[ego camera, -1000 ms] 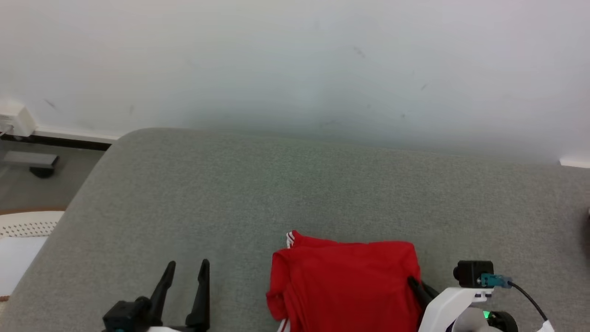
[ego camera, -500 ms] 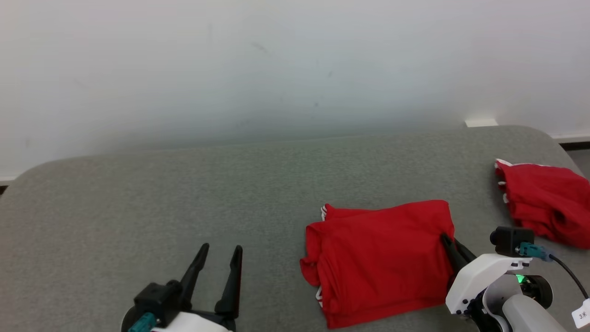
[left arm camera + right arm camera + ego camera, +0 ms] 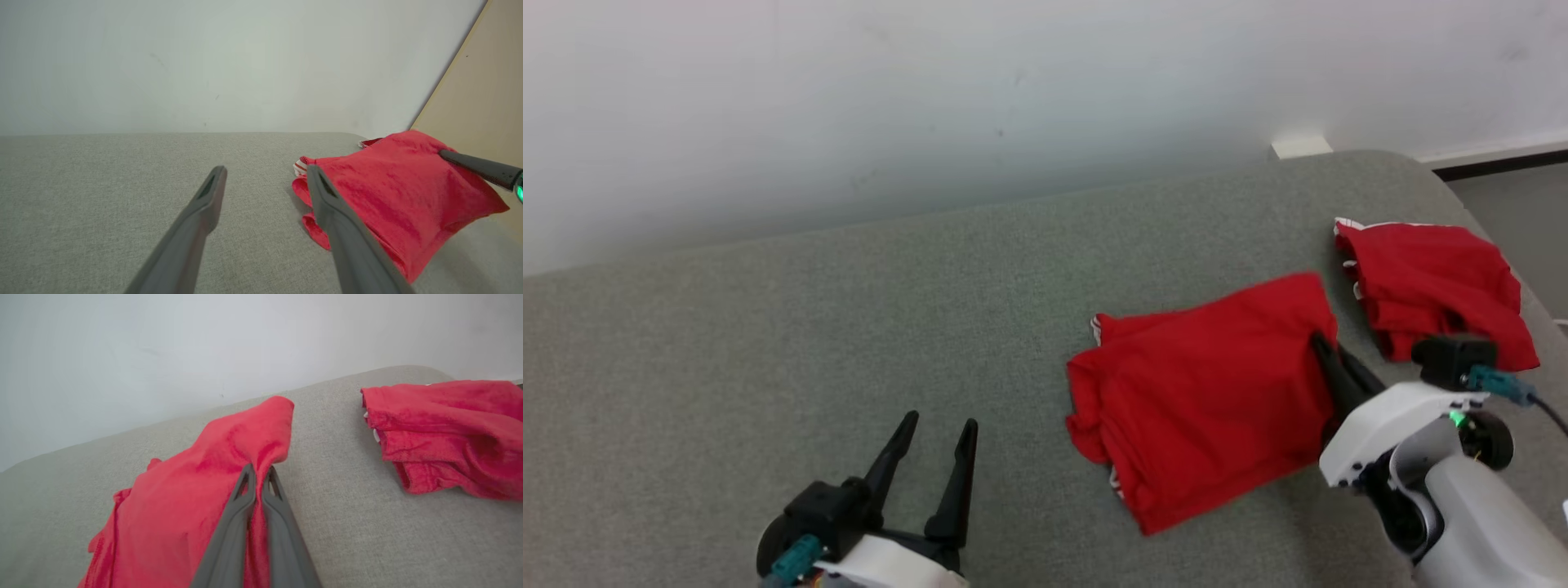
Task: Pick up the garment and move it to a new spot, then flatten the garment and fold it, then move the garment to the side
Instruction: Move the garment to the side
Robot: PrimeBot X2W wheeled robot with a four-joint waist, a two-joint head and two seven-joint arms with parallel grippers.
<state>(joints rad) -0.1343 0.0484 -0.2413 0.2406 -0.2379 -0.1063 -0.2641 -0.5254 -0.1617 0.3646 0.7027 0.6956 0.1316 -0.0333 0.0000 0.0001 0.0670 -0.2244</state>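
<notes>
The garment (image 3: 1209, 400) is a folded red cloth with white trim, lying on the grey cushioned surface (image 3: 849, 327) right of centre. My right gripper (image 3: 1319, 347) is shut on its right edge, and that edge is lifted off the surface. In the right wrist view the two fingers (image 3: 259, 477) pinch a ridge of the red garment (image 3: 196, 490). My left gripper (image 3: 937, 425) stands open at the lower left with nothing between its fingers, well left of the cloth. The left wrist view has that open gripper (image 3: 265, 171) in front, with the garment (image 3: 400, 192) to its right.
A second folded red cloth (image 3: 1433, 282) lies near the surface's far right corner, close behind my right wrist. It is also in the right wrist view as a red cloth (image 3: 445, 428) at the right. A pale wall (image 3: 931, 98) runs along the far edge. Bare grey surface spreads to the left.
The camera has swung right, bringing the second red cloth into view. My right gripper, still shut on the garment's right edge, has raised it and drawn it toward that cloth. The left gripper stays open.
</notes>
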